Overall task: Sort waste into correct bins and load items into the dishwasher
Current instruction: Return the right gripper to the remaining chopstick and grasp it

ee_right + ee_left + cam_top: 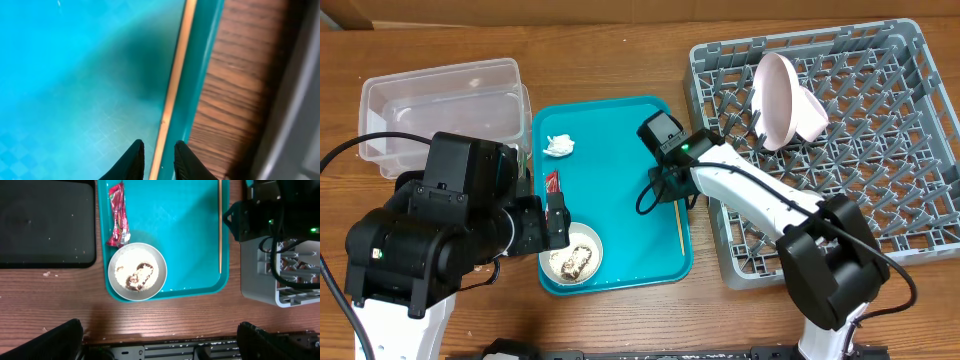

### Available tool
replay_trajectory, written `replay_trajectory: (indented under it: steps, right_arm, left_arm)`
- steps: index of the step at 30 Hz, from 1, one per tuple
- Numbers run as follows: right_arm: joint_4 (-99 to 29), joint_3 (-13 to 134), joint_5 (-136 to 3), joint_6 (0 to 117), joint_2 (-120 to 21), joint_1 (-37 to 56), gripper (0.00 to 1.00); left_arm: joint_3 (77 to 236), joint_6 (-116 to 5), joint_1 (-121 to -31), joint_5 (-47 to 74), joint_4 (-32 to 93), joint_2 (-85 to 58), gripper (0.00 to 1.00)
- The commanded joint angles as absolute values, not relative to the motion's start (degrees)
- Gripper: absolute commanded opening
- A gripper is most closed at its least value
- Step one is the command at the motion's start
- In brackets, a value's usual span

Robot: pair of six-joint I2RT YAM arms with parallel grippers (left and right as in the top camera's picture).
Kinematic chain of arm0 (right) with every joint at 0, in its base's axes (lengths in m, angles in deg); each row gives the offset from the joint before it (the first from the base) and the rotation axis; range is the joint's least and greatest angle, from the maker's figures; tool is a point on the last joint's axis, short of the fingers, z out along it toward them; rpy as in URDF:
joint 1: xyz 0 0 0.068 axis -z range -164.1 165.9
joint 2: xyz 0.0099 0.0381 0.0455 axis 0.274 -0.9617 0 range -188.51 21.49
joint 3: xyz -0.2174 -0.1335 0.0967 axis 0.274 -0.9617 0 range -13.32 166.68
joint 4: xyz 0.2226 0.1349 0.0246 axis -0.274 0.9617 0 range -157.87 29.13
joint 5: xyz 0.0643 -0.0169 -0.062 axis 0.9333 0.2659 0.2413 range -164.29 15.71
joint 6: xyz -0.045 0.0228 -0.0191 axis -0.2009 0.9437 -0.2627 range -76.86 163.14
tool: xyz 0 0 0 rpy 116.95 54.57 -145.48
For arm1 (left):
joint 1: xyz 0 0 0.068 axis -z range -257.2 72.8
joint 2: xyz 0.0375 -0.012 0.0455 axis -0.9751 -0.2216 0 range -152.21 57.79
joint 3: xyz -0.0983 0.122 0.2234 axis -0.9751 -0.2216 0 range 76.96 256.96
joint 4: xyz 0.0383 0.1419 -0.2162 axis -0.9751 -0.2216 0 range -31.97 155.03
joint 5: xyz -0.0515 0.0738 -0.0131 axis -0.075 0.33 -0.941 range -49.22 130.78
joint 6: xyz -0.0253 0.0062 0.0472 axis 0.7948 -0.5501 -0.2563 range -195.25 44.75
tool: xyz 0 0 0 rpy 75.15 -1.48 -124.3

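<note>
At the teal tray [75, 60] rim, right jaws, slightly parted, straddle a chopstick [173, 80].

The left arm [430, 235] is bunched at the near left. The left gripper [160, 346] points down, its 2 fingers spread wide. The right arm [750, 195] reaches from the near right toward the far left. The right gripper [156, 162] is low, its 2 fingertips a narrow gap apart.

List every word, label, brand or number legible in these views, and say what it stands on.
Pale print on the red snack wrapper: too blurred to read.
No text shows on the teal tray, the bowl, the grey rack, the clear tub or the black tray.
</note>
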State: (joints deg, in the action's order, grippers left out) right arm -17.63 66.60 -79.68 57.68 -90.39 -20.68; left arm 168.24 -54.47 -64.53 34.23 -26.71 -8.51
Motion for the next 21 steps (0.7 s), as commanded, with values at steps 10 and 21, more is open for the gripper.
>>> replay_trajectory:
  steps: [10, 21]
  right_arm:
    - [-19.5, 64.6, -77.2, 54.9, -95.6, -20.8, 0.23]
    - [-19.2, 64.7, -72.0, 52.1, -95.7, -22.0, 0.08]
  left_arm:
    - [169.0, -55.4, -64.3, 35.0, -26.6, -8.6, 1.0]
    - [169.0, -55.4, -64.3, 35.0, -26.6, -8.6, 1.0]
